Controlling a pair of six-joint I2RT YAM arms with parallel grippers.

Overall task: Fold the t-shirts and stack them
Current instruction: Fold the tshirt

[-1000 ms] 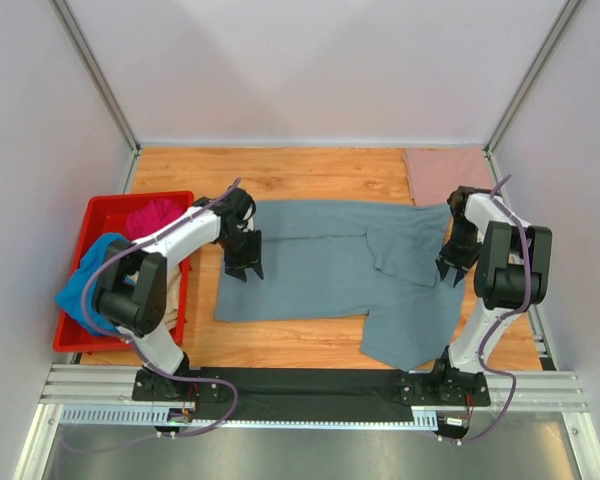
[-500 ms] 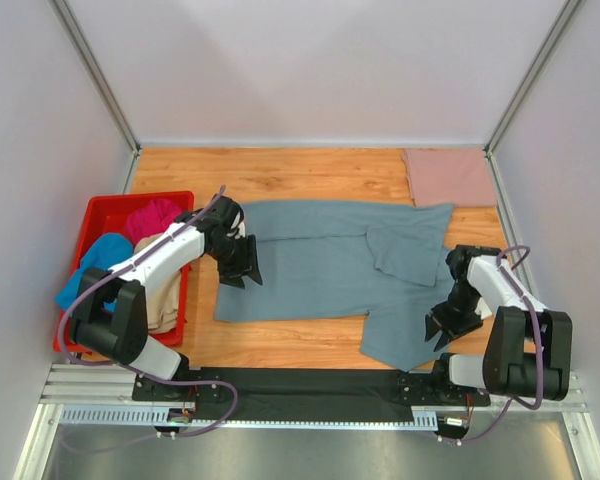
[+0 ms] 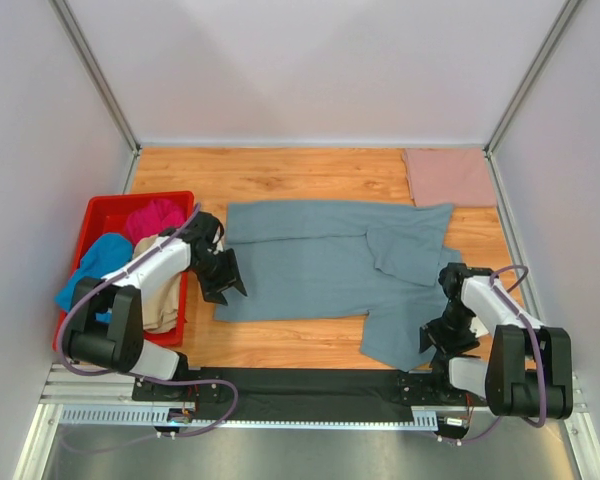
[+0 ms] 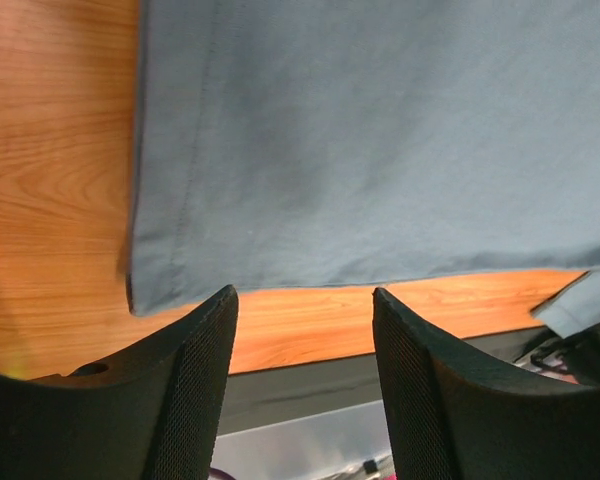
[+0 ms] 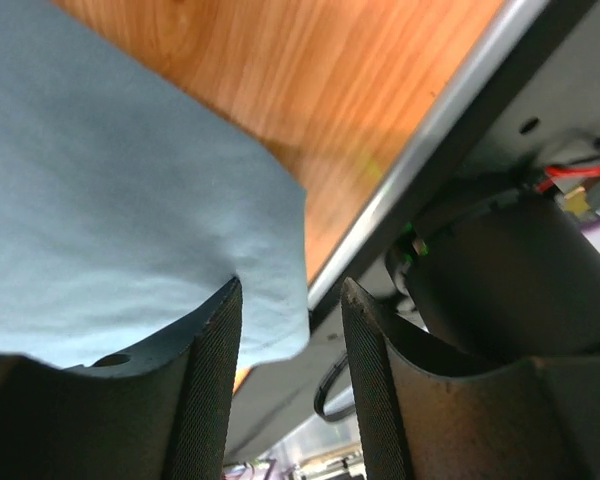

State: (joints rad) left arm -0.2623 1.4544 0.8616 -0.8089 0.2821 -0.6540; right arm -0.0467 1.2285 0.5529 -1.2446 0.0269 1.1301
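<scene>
Three pale walls around a wooden table, with aluminium posts in the corners and a black rail along the near edge.

Spread flat across the middle of the wood: a slate grey-blue t-shirt. Long axis left to right, stitched hem at the left end. Sleeve and a doubled-over flap at the right end, with one lobe reaching toward the near edge. Neckline not made out.

Left of it, a red bin. Holds a magenta shirt, a bright blue shirt spilling over the rim, and a beige shirt. All three bunched, partly buried or crossed by the arm.

In the far right corner, a dusty-pink shirt, folded flat, just beyond the grey cloth's far right tip.

Left gripper at the hem's near corner. Fingers spread wide in the wrist view, nothing between them, cloth just past the tips.

Right gripper at the near right lobe, fingers likewise apart. Cloth corner showing in the gap, perhaps brushing one finger; too close to tell.
</scene>
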